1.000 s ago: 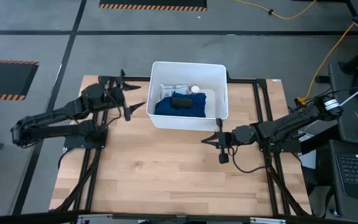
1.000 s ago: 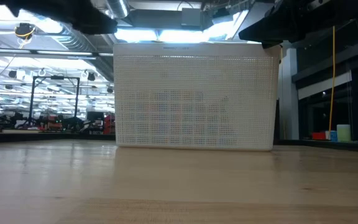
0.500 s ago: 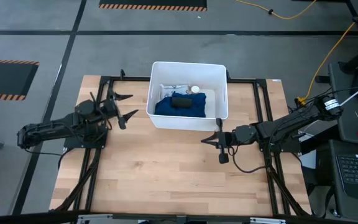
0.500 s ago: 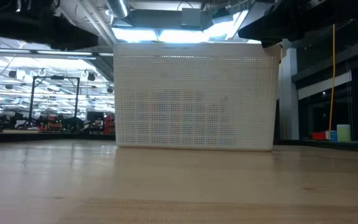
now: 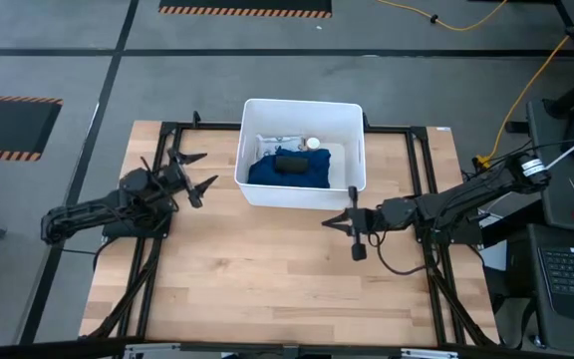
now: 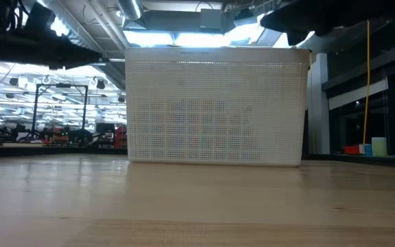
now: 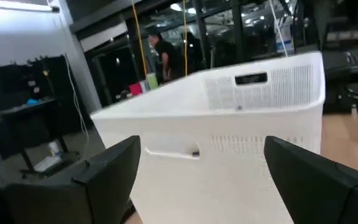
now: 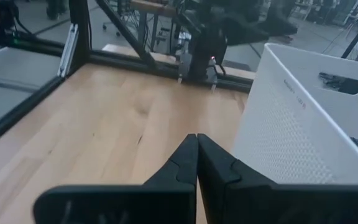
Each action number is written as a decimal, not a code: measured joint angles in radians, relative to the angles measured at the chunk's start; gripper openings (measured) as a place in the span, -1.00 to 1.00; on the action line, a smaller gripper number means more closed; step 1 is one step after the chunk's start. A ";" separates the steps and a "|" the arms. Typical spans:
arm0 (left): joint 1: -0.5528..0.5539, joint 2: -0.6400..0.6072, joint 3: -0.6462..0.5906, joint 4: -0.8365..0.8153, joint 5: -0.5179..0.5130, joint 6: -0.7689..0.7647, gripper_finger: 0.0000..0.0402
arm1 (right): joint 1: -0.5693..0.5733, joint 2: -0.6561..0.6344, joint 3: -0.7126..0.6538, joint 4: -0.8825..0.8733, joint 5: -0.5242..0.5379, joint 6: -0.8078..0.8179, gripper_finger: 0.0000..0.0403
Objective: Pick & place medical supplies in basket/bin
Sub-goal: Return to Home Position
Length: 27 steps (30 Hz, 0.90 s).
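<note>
The left gripper (image 5: pixel 202 170), fingers apart and empty, has backed off from the bin (image 5: pixel 297 196) ahead, the right gripper (image 5: pixel 330 223) waits pinched together, and packing looks done.

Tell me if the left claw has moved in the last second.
Yes. The left claw has drawn back from the white bin, toward the table's left edge.

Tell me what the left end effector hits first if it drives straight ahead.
The left end effector would probably meet the side wall of the white rectangular plastic tub, framed between its open fingers in its wrist view.
</note>
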 joint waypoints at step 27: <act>0.000 0.000 -0.053 0.009 0.018 -0.132 0.67 | 0.177 -0.625 -0.012 -0.591 0.108 0.051 -0.96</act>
